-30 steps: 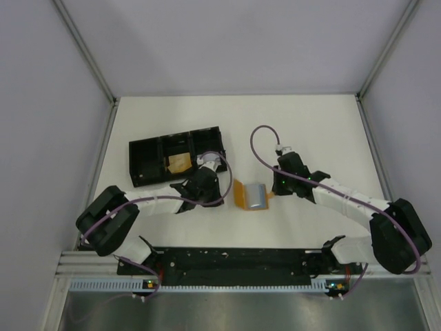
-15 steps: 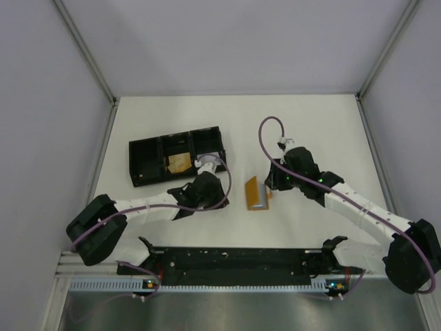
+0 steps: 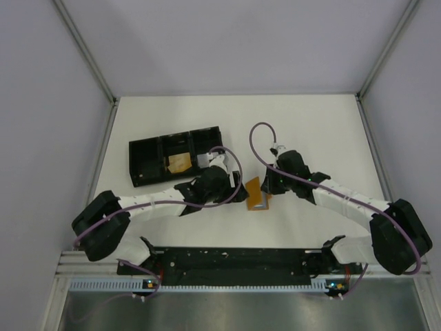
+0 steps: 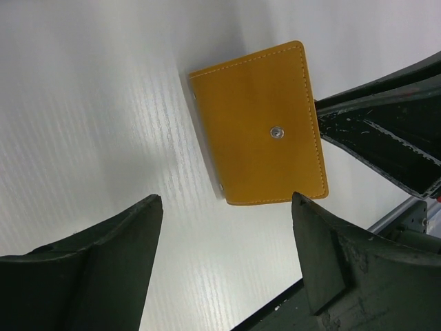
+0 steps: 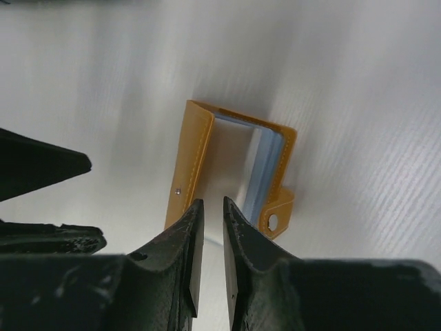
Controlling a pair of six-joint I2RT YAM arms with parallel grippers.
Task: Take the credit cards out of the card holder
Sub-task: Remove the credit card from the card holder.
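Note:
The orange-tan card holder [image 3: 256, 195] lies on its back on the white table, its cover partly raised. In the right wrist view, pale blue-grey credit cards [image 5: 265, 172] sit against its right flap, beside the tab [image 5: 275, 219]. My right gripper [image 5: 210, 203] points into the gap between the flaps. Its jaws are a narrow slit apart and nothing shows between them. The left gripper [image 4: 226, 207] is wide open just short of the holder's outer face [image 4: 258, 131], which has a metal snap, and touches nothing. From above, the left gripper [image 3: 238, 192] and right gripper [image 3: 267, 185] flank the holder.
A black three-compartment tray [image 3: 146, 164] lies at the back left. An orange-tan piece [image 3: 179, 163] is in its middle compartment and a pale grey card [image 3: 204, 160] in its right one. The grey walls of the enclosure stand around the table.
The left gripper opened and moved right from the tray to the holder. The right gripper went back, then returned to it. The holder's cover is now more closed, and the grey card is still in the holder.

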